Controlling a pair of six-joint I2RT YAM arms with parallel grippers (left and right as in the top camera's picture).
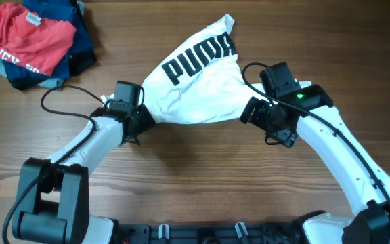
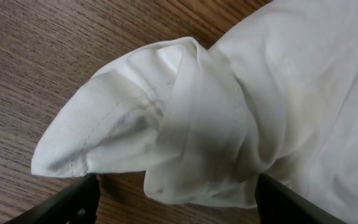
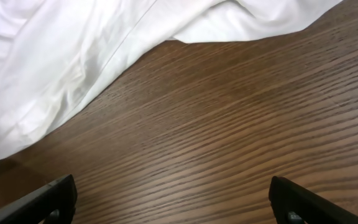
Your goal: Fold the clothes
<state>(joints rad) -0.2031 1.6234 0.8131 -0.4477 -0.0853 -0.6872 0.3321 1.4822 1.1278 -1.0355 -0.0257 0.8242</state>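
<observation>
left gripper (image 2: 179,200) is sitting open around a bunched corner of the shirt (image 1: 195,88), right gripper (image 3: 173,199) is gaping over table (image 3: 229,124), so it's risking grabbing nothing and skewing the fold

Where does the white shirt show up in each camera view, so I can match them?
Overhead: the white shirt lies top centre, bunched, with black lettering facing up.
Left wrist: it fills the centre and right, with a stitched, folded corner pointing left.
Right wrist: it covers the upper left and runs along the top edge.
Shared landmark: the dark wood-grain table, visible beside the shirt in every view.
</observation>
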